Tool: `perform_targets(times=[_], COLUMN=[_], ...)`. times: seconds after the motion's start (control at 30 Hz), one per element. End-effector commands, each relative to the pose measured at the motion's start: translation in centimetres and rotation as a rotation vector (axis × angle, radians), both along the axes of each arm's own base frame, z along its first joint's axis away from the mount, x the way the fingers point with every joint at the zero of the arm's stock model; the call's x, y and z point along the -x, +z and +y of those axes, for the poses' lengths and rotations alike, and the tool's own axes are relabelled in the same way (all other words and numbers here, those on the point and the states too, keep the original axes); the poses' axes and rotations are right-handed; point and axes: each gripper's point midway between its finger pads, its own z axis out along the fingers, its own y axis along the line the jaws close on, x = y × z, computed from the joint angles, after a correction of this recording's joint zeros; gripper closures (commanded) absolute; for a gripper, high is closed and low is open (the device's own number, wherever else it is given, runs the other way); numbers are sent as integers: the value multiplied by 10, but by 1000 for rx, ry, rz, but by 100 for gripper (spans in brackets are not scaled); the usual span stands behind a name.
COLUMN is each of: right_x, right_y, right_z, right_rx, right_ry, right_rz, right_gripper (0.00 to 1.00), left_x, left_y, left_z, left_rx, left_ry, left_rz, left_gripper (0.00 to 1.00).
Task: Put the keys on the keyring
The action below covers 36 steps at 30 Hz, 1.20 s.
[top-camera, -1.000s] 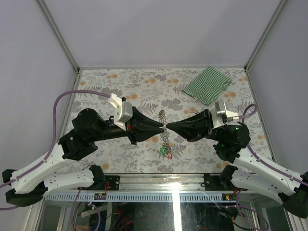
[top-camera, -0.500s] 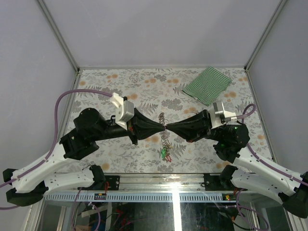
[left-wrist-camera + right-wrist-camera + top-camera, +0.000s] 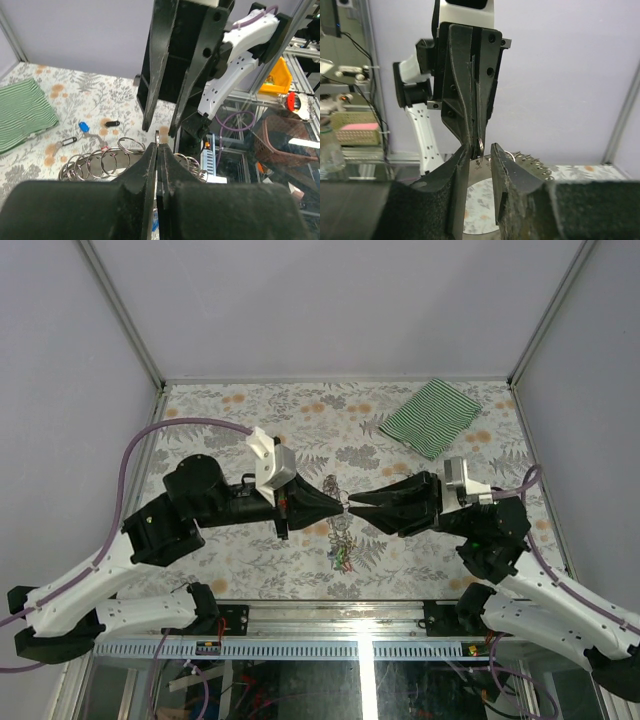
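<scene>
The keyring (image 3: 343,527), a grey loop of coiled metal rings, hangs between the two gripper tips over the middle of the table. My left gripper (image 3: 341,508) is shut on one small ring of it, which shows at the tips in the left wrist view (image 3: 158,137), with the other coils (image 3: 102,161) behind them. My right gripper (image 3: 354,502) faces it tip to tip with its jaws open around that ring (image 3: 479,145) and not pressing it. Keys with coloured tags (image 3: 345,558) lie below the keyring; a blue tag (image 3: 84,127) and a black tag (image 3: 112,123) rest on the table.
A green-striped cloth (image 3: 430,416) lies at the far right of the floral table top (image 3: 230,430). Grey walls stand on three sides. Both arms reach in from the near edge and meet in the middle.
The right gripper has opened and let go of the keyring. The left gripper has shut on it. Both grippers have barely shifted and the keyring hangs at about the same place.
</scene>
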Motion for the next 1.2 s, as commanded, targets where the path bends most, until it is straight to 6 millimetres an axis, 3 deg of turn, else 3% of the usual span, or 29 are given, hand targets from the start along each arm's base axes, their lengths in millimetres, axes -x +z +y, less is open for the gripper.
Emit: perform_targets(times=[0.0, 0.4, 0.57, 0.77, 1.0, 1.17], right_x=[-7, -10, -14, -19, -13, -6], right_y=[7, -40, -60, -80, -84, -71], right_z=[-11, -7, -4, 2, 8, 12], right_rx=[88, 380, 433, 443, 428, 361], right_ry=[-123, -113, -106, -108, -54, -9], right_rz=[-88, -79, -47, -26, -29, -39], right_gripper=[69, 69, 68, 67, 64, 64], left_x=[-3, -12, -26, -29, -20, -15], left_y=[7, -44, -67, -77, -74, -73], left_z=[6, 6, 12, 13, 7, 4], left_rx=[-67, -448, -623, -680, -678, -676], left_ry=[28, 6, 52, 83, 19, -15], left_rz=[-12, 49, 60, 58, 45, 33], left_gripper=[100, 100, 100, 100, 100, 100])
